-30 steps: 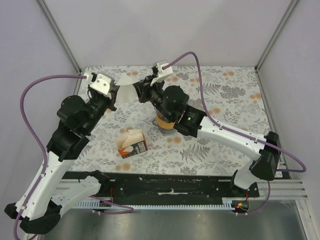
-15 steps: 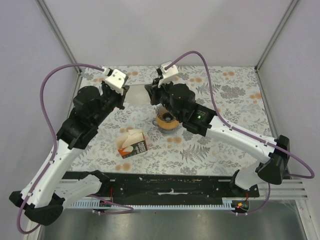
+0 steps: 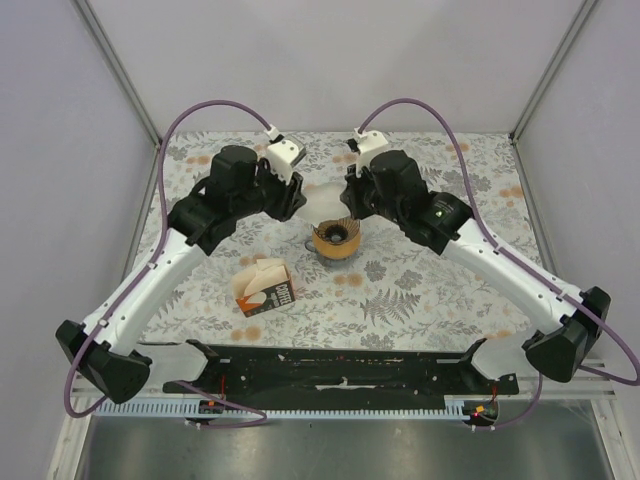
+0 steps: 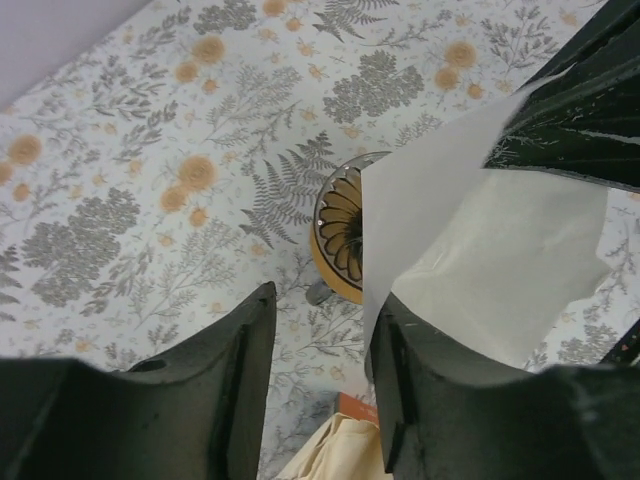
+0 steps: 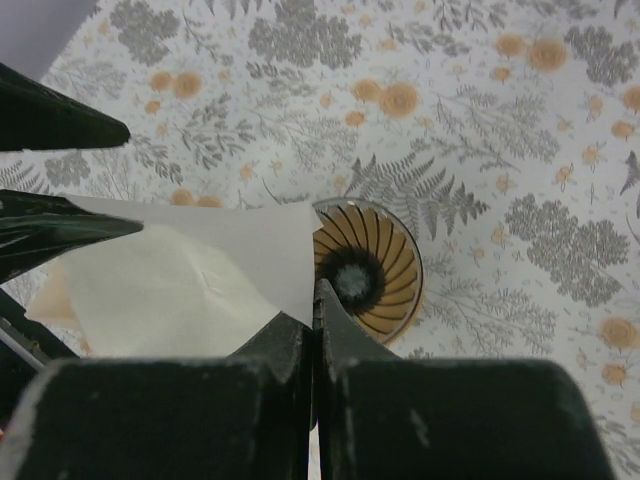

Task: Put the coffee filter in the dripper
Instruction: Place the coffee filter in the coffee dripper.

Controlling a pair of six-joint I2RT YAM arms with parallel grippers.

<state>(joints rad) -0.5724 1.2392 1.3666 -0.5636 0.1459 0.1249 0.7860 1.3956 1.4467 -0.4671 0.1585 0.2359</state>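
Top external view: the left gripper [image 3: 298, 197] and right gripper [image 3: 350, 195] are seen facing each other just beyond the dripper [image 3: 335, 239].
Coffee filter [image 4: 480, 240]: it is held in the air over the dripper and hides part of the rim in both wrist views. It is plainly seen from above.
Right gripper: it is clenched on a corner of the coffee filter, which both wrist views show.
Left gripper: its fingers [image 4: 225, 400] are spread, with the table [image 3: 450, 290] seen through the gap. The paper's edge lies just beside one finger, and contact cannot be told.
Dripper: it stands upright on the table. Radial ribs and a dark centre are shown by the wrist views.
Carton [image 3: 265, 286]: it is shown whole only from above, nearer the arm bases and apart from the dripper.
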